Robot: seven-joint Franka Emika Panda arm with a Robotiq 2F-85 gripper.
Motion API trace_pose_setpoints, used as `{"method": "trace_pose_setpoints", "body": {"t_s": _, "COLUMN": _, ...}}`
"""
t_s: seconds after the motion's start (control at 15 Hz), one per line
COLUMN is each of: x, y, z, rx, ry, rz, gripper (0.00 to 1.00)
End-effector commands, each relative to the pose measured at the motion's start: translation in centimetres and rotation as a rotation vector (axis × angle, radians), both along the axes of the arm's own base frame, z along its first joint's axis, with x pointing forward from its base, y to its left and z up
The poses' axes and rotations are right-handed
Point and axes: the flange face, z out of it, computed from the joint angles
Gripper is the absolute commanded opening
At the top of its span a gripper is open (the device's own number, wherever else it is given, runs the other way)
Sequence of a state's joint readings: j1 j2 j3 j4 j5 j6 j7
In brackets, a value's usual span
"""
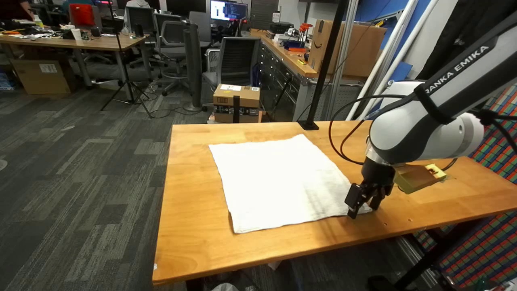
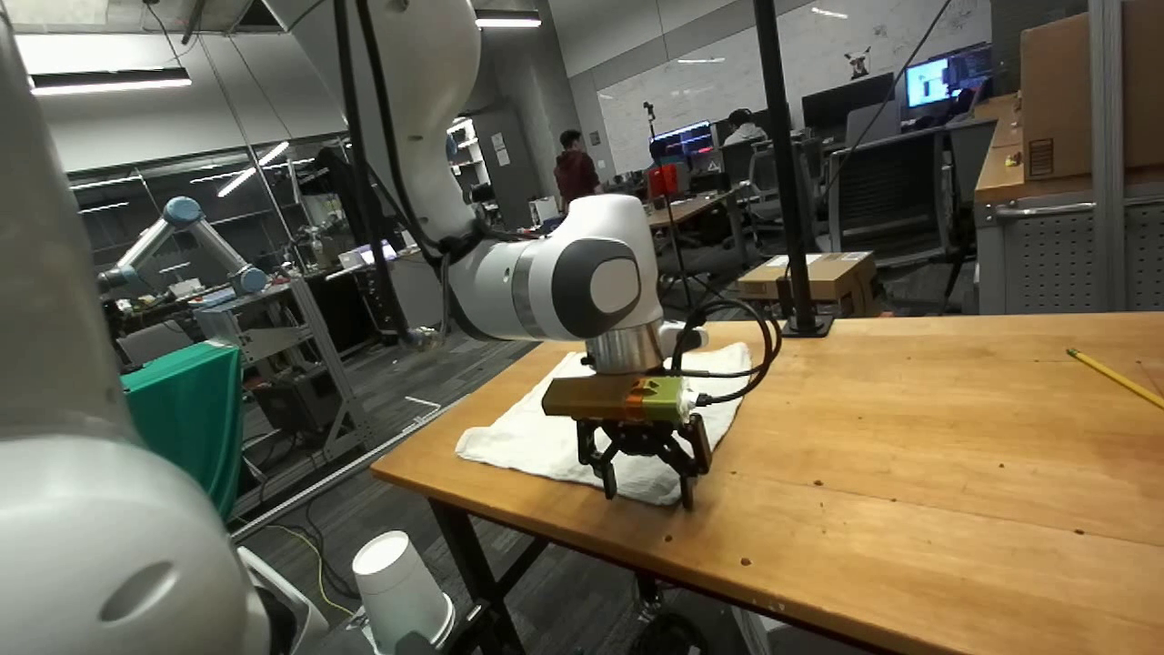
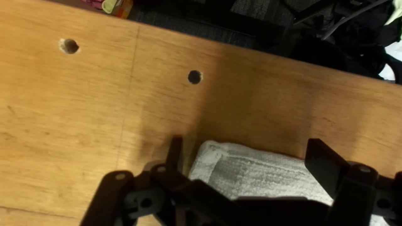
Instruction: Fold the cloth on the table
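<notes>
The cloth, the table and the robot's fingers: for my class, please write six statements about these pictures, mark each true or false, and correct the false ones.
1. The cloth lies spread out on the table. True.
2. In the wrist view, a corner of the cloth shows between the fingers. True.
3. The fingers are pressed together. False: they stand apart.
4. In both exterior views, a black post stands on the table. True.
5. The cloth hangs over an edge of the table. False: all of it lies on the table.
6. The black post stands on the cloth. False: its base rests on bare table.
</notes>
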State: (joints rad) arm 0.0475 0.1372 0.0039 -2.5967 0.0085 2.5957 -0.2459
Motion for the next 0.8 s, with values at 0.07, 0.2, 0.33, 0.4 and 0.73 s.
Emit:
{"method": "trace_pose_setpoints", "body": {"t_s": 0.07, "x": 1.6, "y": 0.5, "z": 0.9, "rx": -0.035, "ry": -0.029, "rz": -0.015, "gripper": 0.66}}
{"method": "trace_pose_setpoints", "body": {"t_s": 0.2, "x": 2.0, "y": 0.5, "z": 1.1, "rx": -0.043, "ry": -0.034, "rz": -0.021, "gripper": 0.49}}
{"method": "trace_pose_setpoints", "body": {"t_s": 0.33, "x": 2.4, "y": 0.6, "z": 1.3, "rx": -0.047, "ry": -0.039, "rz": -0.028, "gripper": 0.34}}
{"method": "trace_pose_setpoints", "body": {"t_s": 0.4, "x": 2.5, "y": 0.6, "z": 1.4, "rx": -0.048, "ry": -0.041, "rz": -0.030, "gripper": 0.26}}
{"method": "trace_pose_setpoints", "body": {"t_s": 0.73, "x": 3.3, "y": 1.1, "z": 2.3, "rx": -0.071, "ry": -0.048, "rz": -0.023, "gripper": 0.05}}
